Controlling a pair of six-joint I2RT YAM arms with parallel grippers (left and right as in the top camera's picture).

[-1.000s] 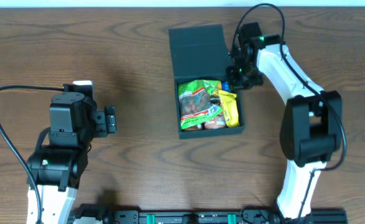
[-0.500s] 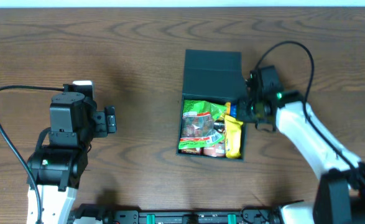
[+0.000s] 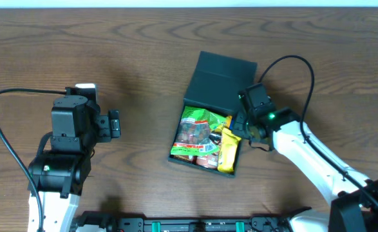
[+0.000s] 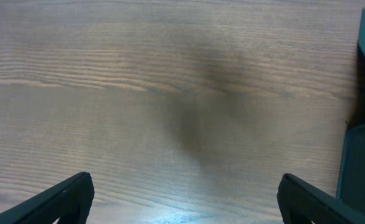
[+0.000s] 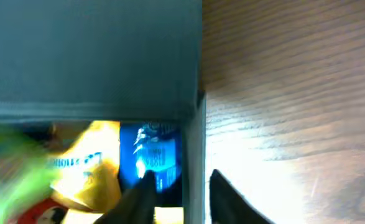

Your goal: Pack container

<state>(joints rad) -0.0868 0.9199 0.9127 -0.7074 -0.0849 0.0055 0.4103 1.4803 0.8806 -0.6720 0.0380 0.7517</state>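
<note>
We find the container (image 3: 222, 77), packed with snack packets (image 3: 200, 127) and its flap lid lying open, dragged askew toward the table's (image 3: 143, 38) front edge, the right gripper (image 3: 243, 124) now slackened partway astride its right wall, gripping nothing, so closing remains; the left gripper (image 3: 113, 124) gapes wide, empty.

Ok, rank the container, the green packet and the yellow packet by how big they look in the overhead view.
1. container
2. green packet
3. yellow packet, partly tucked among the other snacks, so its full size is unsure
</note>
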